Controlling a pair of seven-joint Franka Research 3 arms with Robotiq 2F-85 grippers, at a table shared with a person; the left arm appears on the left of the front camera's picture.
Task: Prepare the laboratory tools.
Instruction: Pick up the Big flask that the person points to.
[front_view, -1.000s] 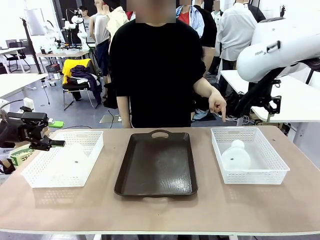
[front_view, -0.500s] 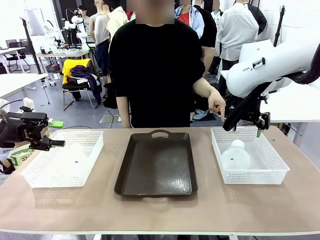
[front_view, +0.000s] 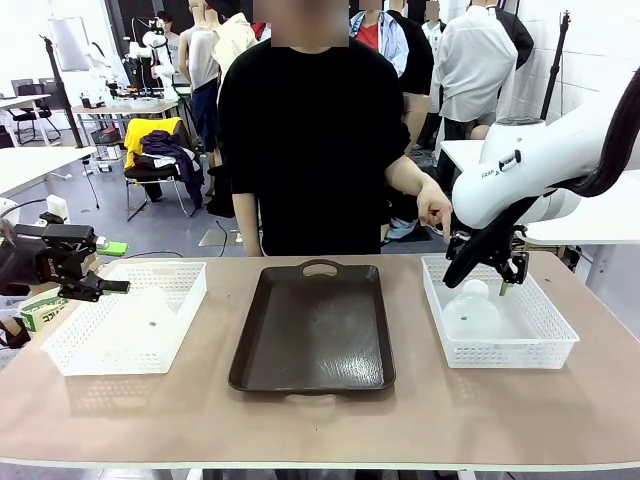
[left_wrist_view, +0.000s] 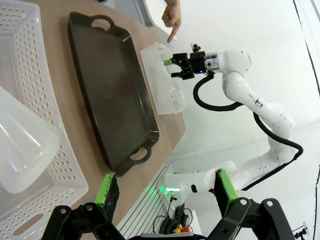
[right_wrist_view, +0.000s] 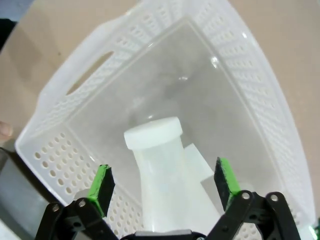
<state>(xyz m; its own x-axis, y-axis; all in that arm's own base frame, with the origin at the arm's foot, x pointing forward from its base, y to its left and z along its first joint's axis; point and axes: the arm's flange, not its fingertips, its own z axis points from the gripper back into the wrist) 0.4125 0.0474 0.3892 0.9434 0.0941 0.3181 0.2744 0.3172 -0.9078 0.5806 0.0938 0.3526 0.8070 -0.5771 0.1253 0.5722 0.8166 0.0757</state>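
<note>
The right gripper (right_wrist_view: 162, 184) is held released over the flask (right_wrist_view: 159, 150) in the basket (right_wrist_view: 260, 70); the left gripper (left_wrist_view: 165, 189) is released too.

Tray (front_view: 312, 330): centre of table (front_view: 320, 425).
Left basket (front_view: 75, 362): 9 o'clock of tray; left conical flask (front_view: 140, 318) inside.
Right basket (front_view: 556, 332): 3 o'clock of tray; right conical flask (front_view: 470, 315) inside.
Person (front_view: 310, 140): 12 o'clock, behind table.
</note>
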